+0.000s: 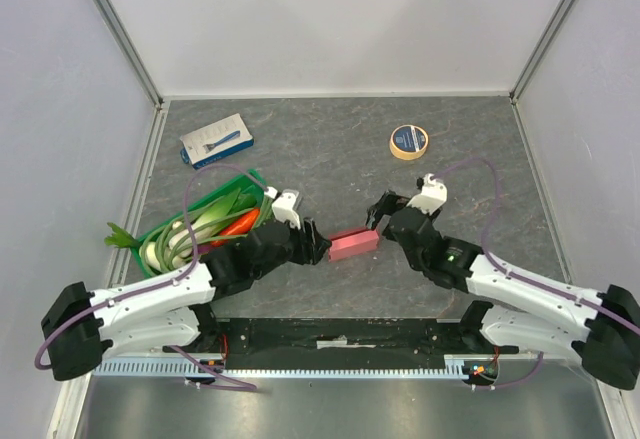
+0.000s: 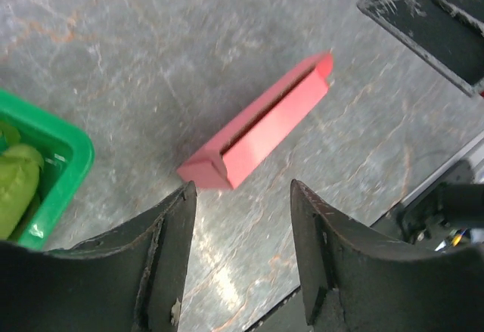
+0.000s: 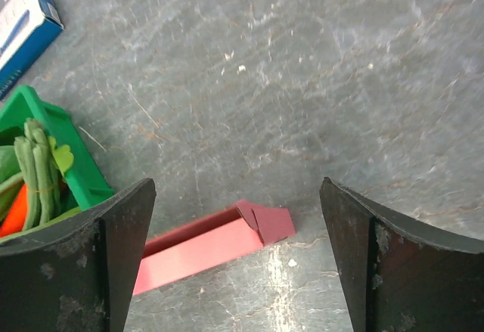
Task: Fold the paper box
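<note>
The paper box [image 1: 354,244] is a long pink card box lying flat on the grey table between the two arms. In the left wrist view the paper box [image 2: 257,131] shows a narrow slot along its top and rests just beyond my fingertips. My left gripper [image 2: 242,188] is open with only table between its fingers, at the box's left end [image 1: 320,249]. The right wrist view shows the paper box [image 3: 212,245] with a folded flap at its right end. My right gripper [image 3: 236,188] is open wide above that end [image 1: 378,217], holding nothing.
A green crate [image 1: 165,221] of vegetables stands left of the box, close behind my left arm, and shows in both wrist views [image 2: 72,147] [image 3: 83,173]. A blue-and-white package [image 1: 216,140] lies at the back left. A tape roll [image 1: 409,142] sits back right.
</note>
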You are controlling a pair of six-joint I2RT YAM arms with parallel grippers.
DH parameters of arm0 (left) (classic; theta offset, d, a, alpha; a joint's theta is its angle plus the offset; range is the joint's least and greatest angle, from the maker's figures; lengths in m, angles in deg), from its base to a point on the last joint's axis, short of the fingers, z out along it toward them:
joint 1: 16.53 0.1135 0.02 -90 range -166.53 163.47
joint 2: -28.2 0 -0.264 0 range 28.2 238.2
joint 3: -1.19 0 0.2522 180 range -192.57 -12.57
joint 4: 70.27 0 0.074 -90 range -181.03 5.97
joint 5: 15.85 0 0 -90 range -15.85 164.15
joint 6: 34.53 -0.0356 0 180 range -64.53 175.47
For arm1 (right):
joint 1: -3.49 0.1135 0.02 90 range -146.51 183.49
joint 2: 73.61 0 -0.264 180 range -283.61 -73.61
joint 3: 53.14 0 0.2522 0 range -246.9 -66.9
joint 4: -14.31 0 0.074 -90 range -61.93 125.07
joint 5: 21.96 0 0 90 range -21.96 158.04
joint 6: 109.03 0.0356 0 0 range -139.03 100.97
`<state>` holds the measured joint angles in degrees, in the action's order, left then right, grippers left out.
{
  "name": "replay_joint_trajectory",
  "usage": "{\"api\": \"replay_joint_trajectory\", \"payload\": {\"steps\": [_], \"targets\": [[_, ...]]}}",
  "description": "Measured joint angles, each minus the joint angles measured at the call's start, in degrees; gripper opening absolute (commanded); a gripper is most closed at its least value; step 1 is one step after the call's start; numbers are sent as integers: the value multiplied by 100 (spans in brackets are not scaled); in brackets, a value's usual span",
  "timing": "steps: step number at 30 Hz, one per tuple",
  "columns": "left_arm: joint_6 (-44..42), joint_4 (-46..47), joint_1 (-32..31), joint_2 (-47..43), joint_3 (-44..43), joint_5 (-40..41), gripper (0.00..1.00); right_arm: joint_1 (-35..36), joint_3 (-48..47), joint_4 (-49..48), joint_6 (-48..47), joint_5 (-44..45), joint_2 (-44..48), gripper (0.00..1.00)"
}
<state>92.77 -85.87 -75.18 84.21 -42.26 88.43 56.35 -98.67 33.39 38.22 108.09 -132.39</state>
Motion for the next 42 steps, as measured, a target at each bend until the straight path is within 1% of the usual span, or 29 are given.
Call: {"api": "replay_joint_trajectory", "payload": {"steps": [1, 2, 3, 4, 7, 10, 12, 13, 15, 17, 19, 20, 23, 28, 29, 31, 36, 42], "targets": [[-9, 24, 61, 2, -94, -2, 57, -42, -173, 214, -101, -13, 87, 93], [-11, 50, 153, 37, -197, -22, 52, -87, -319, 393, -192, -35, 184, 91], [-13, 116, 260, 109, -302, -103, 50, -153, -439, 570, -273, -98, 299, 86], [-13, 175, 350, 203, -396, -155, 49, -195, -505, 702, -348, -164, 402, 84], [-13, 282, 728, 767, -846, -472, 49, -297, -608, 1115, -592, -688, 673, 82], [-85, 341, 1019, 1429, -1311, -883, 49, -295, -603, 1370, -649, -1316, 758, 82], [-184, 348, 1128, 1843, -1598, -1169, 45, -295, -466, 1314, -496, -1716, 857, 81], [-240, 345, 1163, 2020, -1727, -1314, 41, -293, -365, 1290, -369, -1878, 927, 81], [-337, 345, 1198, 2319, -1923, -1561, 37, -289, -131, 1187, -11, -2109, 1025, 79], [-444, 321, 1204, 2559, -2085, -1792, 30, -289, 96, 1025, 321, -2291, 1005, 77], [-531, 299, 1207, 2798, -2234, -2009, 27, -289, 278, 807, 627, -2470, 844, 75], [-568, 282, 1204, 2903, -2297, -2100, 26, -289, 345, 682, 772, -2551, 710, 72], [-638, 258, 1204, 3093, -2350, -2288, 24, -289, 490, 352, 1130, -2752, 389, 69], [-728, 177, 1204, 3171, -2350, -2411, 20, -289, 577, -87, 1537, -2861, 149, 65], [-743, 173, 1204, 3176, -2350, -2444, 20, -289, 590, -151, 1585, -2863, 125, 62], [-767, 175, 1204, 3187, -2350, -2498, 19, -289, 616, -262, 1663, -2865, 87, 59], [-785, 170, 1204, 3285, -2352, -2581, 16, -289, 732, -577, 1873, -2870, -81, 56], [-785, 175, 1202, 3397, -2350, -2706, 10, -289, 844, -734, 2050, -2850, -195, 53]]}}
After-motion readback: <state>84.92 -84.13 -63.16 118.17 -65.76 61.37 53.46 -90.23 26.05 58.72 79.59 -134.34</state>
